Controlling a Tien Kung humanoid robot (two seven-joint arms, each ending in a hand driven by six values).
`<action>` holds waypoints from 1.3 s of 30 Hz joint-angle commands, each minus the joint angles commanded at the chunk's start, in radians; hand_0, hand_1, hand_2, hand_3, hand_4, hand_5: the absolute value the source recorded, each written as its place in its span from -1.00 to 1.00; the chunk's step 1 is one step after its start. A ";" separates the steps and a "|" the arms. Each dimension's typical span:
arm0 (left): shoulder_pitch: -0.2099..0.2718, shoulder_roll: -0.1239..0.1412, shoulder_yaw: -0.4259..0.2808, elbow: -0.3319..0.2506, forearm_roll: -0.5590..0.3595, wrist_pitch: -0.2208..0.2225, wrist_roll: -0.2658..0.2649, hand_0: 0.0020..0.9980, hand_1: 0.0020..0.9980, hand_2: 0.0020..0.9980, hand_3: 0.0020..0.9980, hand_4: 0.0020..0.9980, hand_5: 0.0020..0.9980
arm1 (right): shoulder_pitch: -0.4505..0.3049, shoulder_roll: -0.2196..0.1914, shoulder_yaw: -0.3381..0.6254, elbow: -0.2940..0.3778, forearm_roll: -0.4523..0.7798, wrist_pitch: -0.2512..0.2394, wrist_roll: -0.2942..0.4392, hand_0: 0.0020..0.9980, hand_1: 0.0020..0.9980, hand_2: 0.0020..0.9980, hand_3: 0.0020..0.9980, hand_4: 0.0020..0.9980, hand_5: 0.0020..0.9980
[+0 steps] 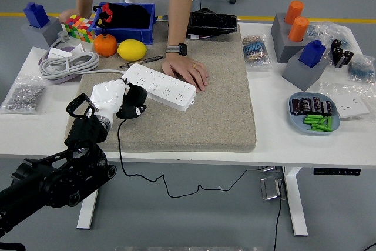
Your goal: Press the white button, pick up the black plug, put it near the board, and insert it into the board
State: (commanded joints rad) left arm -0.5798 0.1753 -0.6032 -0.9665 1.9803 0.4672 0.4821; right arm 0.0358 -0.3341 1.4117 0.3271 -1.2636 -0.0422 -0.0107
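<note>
The white table (194,139) spans the frame, and a tan felt mat (217,104) covers its middle; the mat's lower right half lies bare, the widest open stretch around. The robot's left arm (53,180) rises from the lower left corner over the table's near edge. On the mat's upper left, the white power strip (160,86) lies slanted, and a person's hand (187,70) rests flat on the mat, touching the strip's far right end. The left hand (114,101) is clenched round the black plug (134,103), held just beside the strip's near left edge, cord (120,151) trailing off the table's front. Clutter crowds the upper left and right edges.
</note>
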 joint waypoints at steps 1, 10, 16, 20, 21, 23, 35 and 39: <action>0.000 0.002 0.001 -0.003 -0.002 0.002 -0.003 -0.68 -0.55 -0.54 0.07 0.26 -1.00 | 0.000 0.000 0.000 0.000 0.000 0.000 0.000 0.50 0.24 0.17 0.18 0.32 -0.26; -0.017 0.037 -0.004 -0.049 -0.038 0.021 -0.083 -0.67 -0.59 -0.57 0.09 0.28 -1.00 | -0.001 0.000 -0.001 -0.002 0.001 -0.002 0.001 0.50 0.24 0.17 0.18 0.32 -0.26; -0.055 0.046 0.029 -0.036 -0.059 0.020 -0.105 -0.66 -0.59 -0.57 0.09 0.28 -1.00 | 0.002 -0.004 -0.008 -0.001 0.004 -0.002 0.002 0.50 0.24 0.17 0.18 0.32 -0.26; -0.090 0.042 0.083 -0.009 -0.075 0.017 -0.112 -0.66 -0.59 -0.57 0.09 0.28 -1.00 | 0.002 -0.006 -0.012 -0.002 0.006 -0.002 0.002 0.50 0.24 0.17 0.18 0.32 -0.26; -0.100 0.038 0.099 0.000 -0.080 0.017 -0.112 -0.67 -0.59 -0.57 0.09 0.30 -1.00 | 0.002 -0.006 -0.011 -0.002 0.007 -0.002 0.002 0.50 0.24 0.17 0.18 0.31 -0.27; -0.114 0.032 0.118 0.014 -0.087 0.018 -0.114 -0.67 -0.59 -0.57 0.09 0.30 -1.00 | 0.002 -0.007 -0.012 -0.002 0.008 -0.002 0.002 0.50 0.24 0.17 0.18 0.31 -0.27; -0.168 -0.019 0.189 0.094 -0.118 0.018 -0.124 -0.67 -0.59 -0.57 0.09 0.31 -1.00 | -0.001 -0.007 -0.015 -0.002 0.012 -0.002 0.003 0.49 0.23 0.17 0.18 0.30 -0.28; -0.181 -0.031 0.204 0.122 -0.121 0.020 -0.127 -0.67 -0.59 -0.57 0.09 0.31 -1.00 | 0.000 -0.007 -0.016 -0.002 0.013 -0.001 0.002 0.49 0.23 0.17 0.18 0.30 -0.28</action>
State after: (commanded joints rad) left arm -0.7605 0.1441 -0.3994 -0.8448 1.8591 0.4876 0.3551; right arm 0.0356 -0.3409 1.3958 0.3254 -1.2510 -0.0435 -0.0084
